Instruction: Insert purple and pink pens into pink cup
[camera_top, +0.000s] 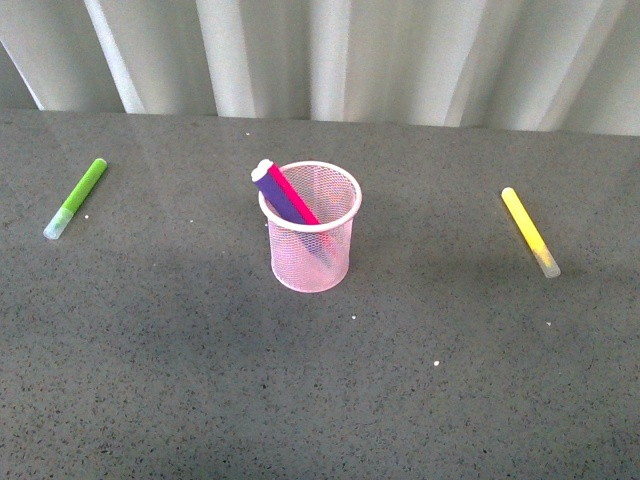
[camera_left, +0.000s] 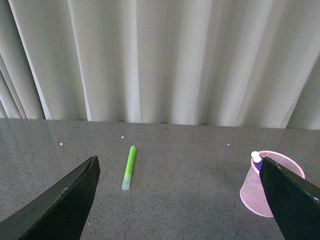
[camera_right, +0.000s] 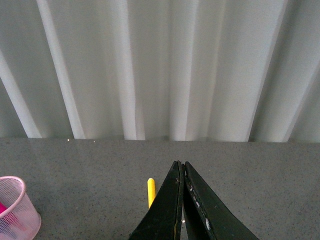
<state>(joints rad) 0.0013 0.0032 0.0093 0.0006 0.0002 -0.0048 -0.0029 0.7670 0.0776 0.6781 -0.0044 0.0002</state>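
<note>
Both purple pen (camera_top: 277, 193) and pink pen (camera_top: 296, 197) already leaning inside pink mesh cup (camera_top: 310, 255), clear of wide-open empty left gripper (camera_left: 177, 200) and closed empty right gripper (camera_right: 181, 200); only tipping risk from stray arm bump.

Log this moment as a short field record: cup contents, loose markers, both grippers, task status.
cup: pink cup upright at table centre
contents: purple pen and pink pen, both leaning inside the cup
loose markers: green marker lying far left, yellow marker lying far right
left gripper: fingers wide apart, empty
right gripper: fingers pressed together, holding nothing
task status: both pens appear inserted
</note>
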